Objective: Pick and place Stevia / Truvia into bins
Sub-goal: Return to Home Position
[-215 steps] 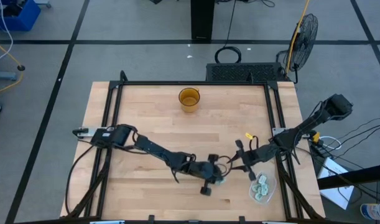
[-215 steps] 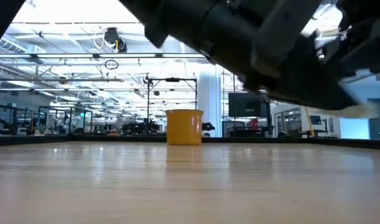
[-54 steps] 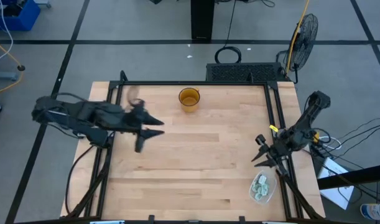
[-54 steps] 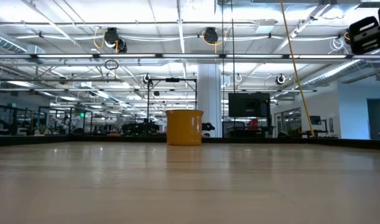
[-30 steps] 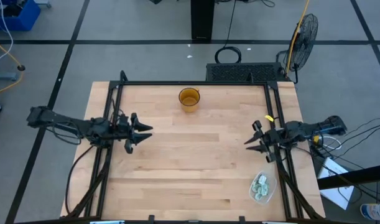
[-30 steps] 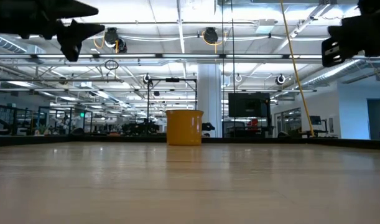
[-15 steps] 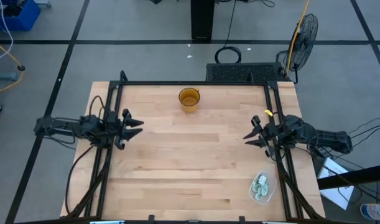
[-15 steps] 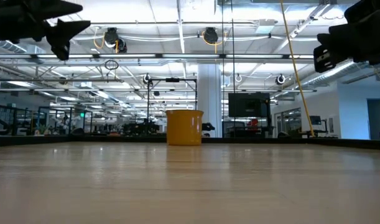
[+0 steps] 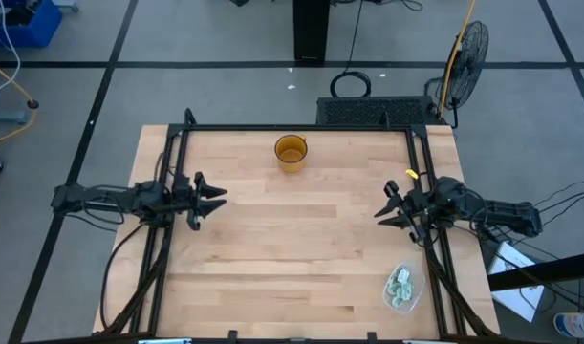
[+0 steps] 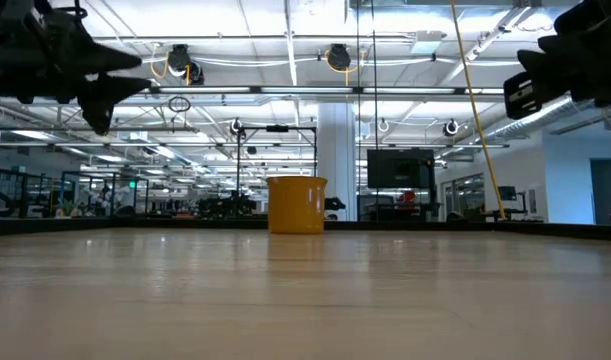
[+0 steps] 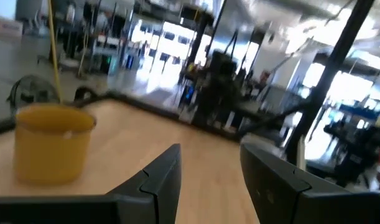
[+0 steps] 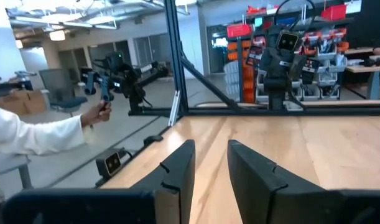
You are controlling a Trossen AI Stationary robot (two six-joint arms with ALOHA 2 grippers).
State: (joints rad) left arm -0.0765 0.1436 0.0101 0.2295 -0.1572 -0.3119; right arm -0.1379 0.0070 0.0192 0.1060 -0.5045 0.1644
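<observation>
The amber cup [image 9: 291,151] stands upright on the table near its far edge; it also shows in the low view [image 10: 298,204] and the left wrist view [image 11: 53,149]. The clear tub [image 9: 418,280] sits at the near right corner with several pale green and white Stevia sachets [image 9: 400,287] lying in it. My left gripper [image 9: 215,198] hovers open over the table's left side, pointing right, with nothing between its fingers [image 11: 208,152]. My right gripper [image 9: 381,212] hovers open over the right side, pointing left, also with nothing in it [image 12: 209,146].
A black frame rail [image 9: 296,127] runs around the tabletop. Bare wood lies between the two grippers. A person's white sleeve [image 12: 34,134] and hand show beyond the table's left side in the right wrist view. A fan [image 9: 464,53] stands behind the far right corner.
My left gripper has risen and pulled back over the table's left side while still pointing right. My right gripper has stayed over the right side, rising a little. The left gripper's gap has widened and the right's has narrowed a little.
</observation>
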